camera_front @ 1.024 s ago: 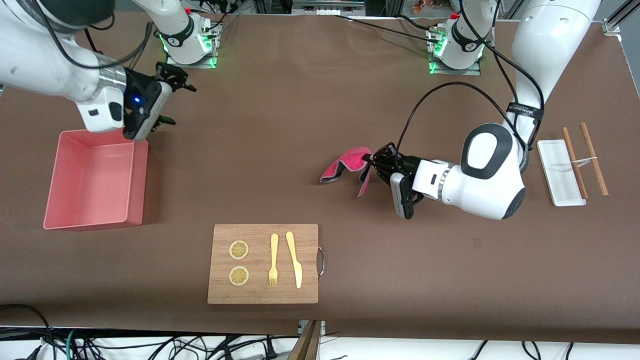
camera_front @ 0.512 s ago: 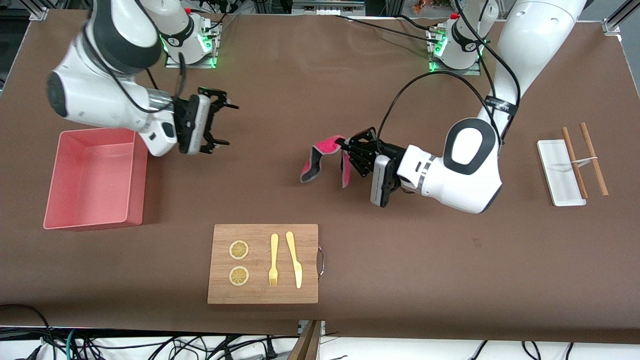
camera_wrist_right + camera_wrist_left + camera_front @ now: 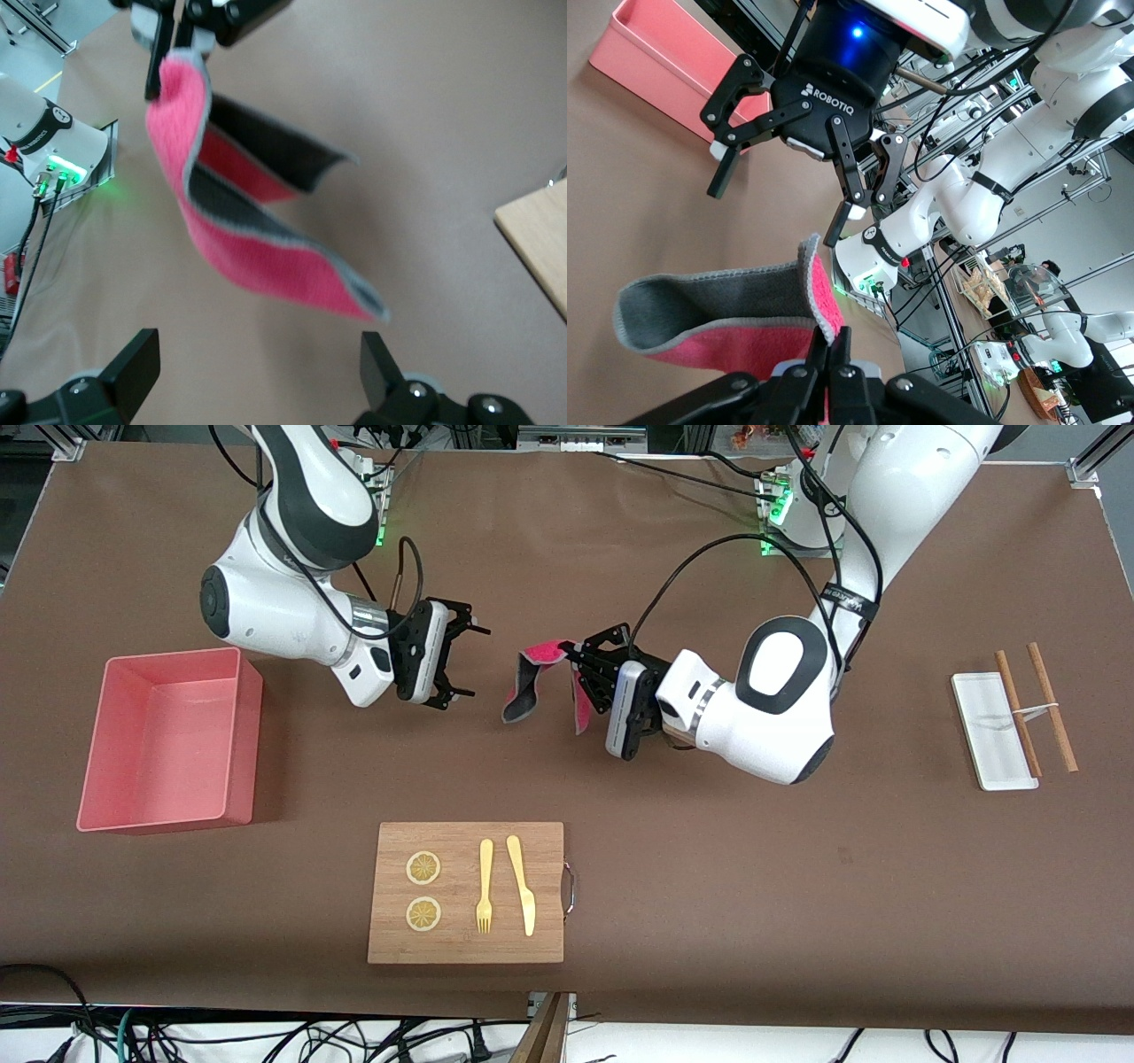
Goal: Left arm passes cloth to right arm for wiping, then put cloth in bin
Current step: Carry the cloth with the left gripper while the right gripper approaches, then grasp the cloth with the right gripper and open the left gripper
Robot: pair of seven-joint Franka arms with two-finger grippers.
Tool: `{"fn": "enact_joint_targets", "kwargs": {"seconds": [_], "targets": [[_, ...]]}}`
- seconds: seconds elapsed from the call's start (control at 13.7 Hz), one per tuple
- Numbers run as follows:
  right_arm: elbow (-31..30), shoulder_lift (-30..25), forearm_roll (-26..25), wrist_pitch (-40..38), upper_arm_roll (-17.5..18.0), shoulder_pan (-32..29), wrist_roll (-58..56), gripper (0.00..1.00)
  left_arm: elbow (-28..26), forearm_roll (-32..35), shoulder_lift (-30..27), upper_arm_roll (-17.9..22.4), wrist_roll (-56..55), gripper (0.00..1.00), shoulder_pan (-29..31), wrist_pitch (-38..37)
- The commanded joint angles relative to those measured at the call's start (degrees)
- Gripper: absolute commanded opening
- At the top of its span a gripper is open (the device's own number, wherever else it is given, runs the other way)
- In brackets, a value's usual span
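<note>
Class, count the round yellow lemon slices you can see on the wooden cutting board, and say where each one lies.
2. Both round yellow lemon slices lie on the wooden cutting board, beside the yellow fork: one farther from the front camera, the other nearer. None appears hidden.

Count: two arms, one cloth (image 3: 534, 676), one bin (image 3: 168, 740), one cutting board (image 3: 467, 943), two lemon slices, one fork (image 3: 485, 886), one knife (image 3: 522, 883), one white tray (image 3: 991, 731), two chopsticks.

Both pincers have closed in, the left pincer (image 3: 574, 662) bringing the cloth (image 3: 530, 682) toward the right pincer (image 3: 464, 662).
</note>
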Motion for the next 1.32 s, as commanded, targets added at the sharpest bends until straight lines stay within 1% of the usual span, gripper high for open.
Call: {"fn": "enact_joint_targets", "kwargs": {"seconds": [0.0,0.15,0.37,0.59,0.66,0.73,0.8,0.88,0.95,1.17,1.24], "targets": [[-0.04,-0.44,1.48,2.94,1.00,2.03,-0.97,1.00,-0.33,-0.76,-0.95,0.52,1.47,0.00,-0.95,0.49],[-0.56,-0.53,1.48,4.87,1.00,4.14,-0.62,1.00,-1.03,-0.67,-1.13,0.52,1.56,0.00,-1.04,0.58],[-0.22,0.78,1.30,9.87,1.00,6.87,-0.61,1.00,-1.30,-0.67,-1.04,0.52,1.56,0.00,-1.13,0.76],[0.14,1.49,0.34,12.17,1.00,7.93,-0.70,1.00,-1.21,-0.67,-1.04,0.52,1.56,0.00,-1.13,0.76],[0.14,1.49,0.42,12.78,1.00,8.02,-0.70,0.93,-1.21,-0.67,-1.04,0.52,1.56,0.00,-1.13,0.84],[0.14,1.49,0.42,12.96,1.00,8.20,-0.70,0.70,-1.21,-0.67,-1.04,0.52,1.56,0.00,-1.13,1.37],[0.14,1.58,0.51,12.96,1.00,8.28,-0.61,0.38,-1.21,-0.67,-1.04,0.52,1.56,0.00,-1.13,1.46],[0.14,1.58,0.51,12.96,1.00,8.29,-0.44,0.13,-1.21,-0.76,-1.04,0.52,1.56,0.00,-1.13,1.46],[0.14,1.58,0.51,12.96,1.00,8.29,0.26,0.00,-1.12,-0.76,-1.04,0.43,1.56,0.00,-1.13,1.55],[0.31,1.49,-0.19,12.44,0.74,8.20,2.90,0.00,-1.03,-0.84,-1.04,0.43,1.38,0.00,-1.04,1.46],[0.31,1.32,-1.67,12.44,0.65,8.20,3.60,0.00,-1.12,-0.84,-1.04,0.43,1.38,0.00,-1.04,1.46]]}}
